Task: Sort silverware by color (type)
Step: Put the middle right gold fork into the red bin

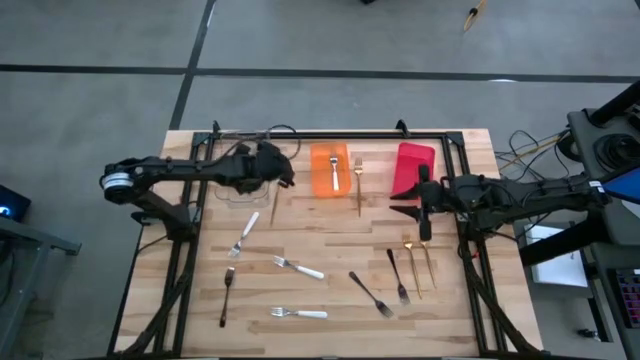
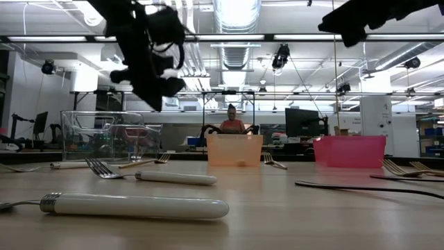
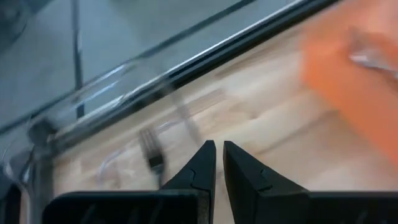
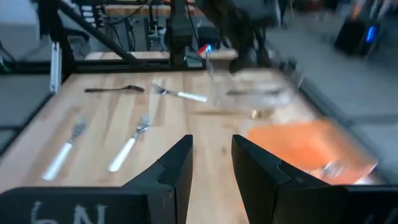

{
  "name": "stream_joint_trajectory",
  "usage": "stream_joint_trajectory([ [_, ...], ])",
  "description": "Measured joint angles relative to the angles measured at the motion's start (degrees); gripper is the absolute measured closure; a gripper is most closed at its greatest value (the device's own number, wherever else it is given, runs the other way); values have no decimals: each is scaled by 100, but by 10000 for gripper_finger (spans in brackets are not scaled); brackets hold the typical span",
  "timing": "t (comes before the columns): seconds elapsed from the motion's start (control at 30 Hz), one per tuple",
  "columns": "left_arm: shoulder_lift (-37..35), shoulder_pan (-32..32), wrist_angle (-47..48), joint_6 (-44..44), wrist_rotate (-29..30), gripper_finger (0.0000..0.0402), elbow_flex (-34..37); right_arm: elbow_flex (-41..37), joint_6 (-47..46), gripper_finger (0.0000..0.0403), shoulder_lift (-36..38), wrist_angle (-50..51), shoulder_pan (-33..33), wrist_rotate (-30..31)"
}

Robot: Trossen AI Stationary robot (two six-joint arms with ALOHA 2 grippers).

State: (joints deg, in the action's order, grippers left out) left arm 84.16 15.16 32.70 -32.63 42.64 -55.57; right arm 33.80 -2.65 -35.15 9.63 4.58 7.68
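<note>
High view: left gripper (image 1: 284, 176) sits over the far edge of the table beside the clear bin (image 1: 238, 187), fingers together, nothing in them; right gripper (image 1: 404, 205) hovers just in front of the red bin (image 1: 413, 165), fingers apart, empty. Forks are scattered on the table (image 1: 330, 250): white-handled forks (image 1: 300, 268) left and centre, dark forks (image 1: 371, 294) at centre-right, gold forks (image 1: 417, 262) just nearer than the right gripper, one gold fork (image 1: 358, 185) beside the orange bin (image 1: 329, 168), which already holds a fork. Risk: both arms reaching for the centre forks could cross and clash; flat slim forks may slide instead of lifting. Low view: white-handled fork (image 2: 135, 205) lies flat up close, both arms high above the table, well apart from any fork. Left wrist view: fingertips (image 3: 208, 155) nearly touching, a dark fork (image 3: 150, 151) lies inside the clear bin beyond them; risk is knocking the thin bin wall on the way out. Right wrist view: fingers (image 4: 180, 163) parted with bare wood between, white-handled forks well beyond, orange bin to one side.
</note>
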Motion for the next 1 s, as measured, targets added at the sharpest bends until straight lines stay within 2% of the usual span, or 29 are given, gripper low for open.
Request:
stream_joint_trajectory([
  [0.13,-69,-604,-276,675,97,388,-182,0,-1123,300,-421,28,0,0],
  [0.37,-132,-1482,-1922,2976,45,388,-292,247,-2326,300,-1464,197,0,-17],
  [0.47,-148,-1716,-2485,3859,-328,388,-271,571,-2711,300,-1894,758,0,-21],
  [0.57,-148,-1857,-2786,4523,-1065,388,-252,953,-3131,300,-2289,1526,0,-17],
  [0.67,-148,-1907,-2940,4796,-1507,388,-252,1222,-3494,300,-2618,2158,0,-21],
  [0.77,-148,-1904,-2903,4814,-1515,388,-241,1428,-3901,300,-2875,2830,4,-130],
  [1.0,-155,-1904,-2876,4815,-1517,388,-132,1527,-4923,300,-3159,3874,88,-905],
])
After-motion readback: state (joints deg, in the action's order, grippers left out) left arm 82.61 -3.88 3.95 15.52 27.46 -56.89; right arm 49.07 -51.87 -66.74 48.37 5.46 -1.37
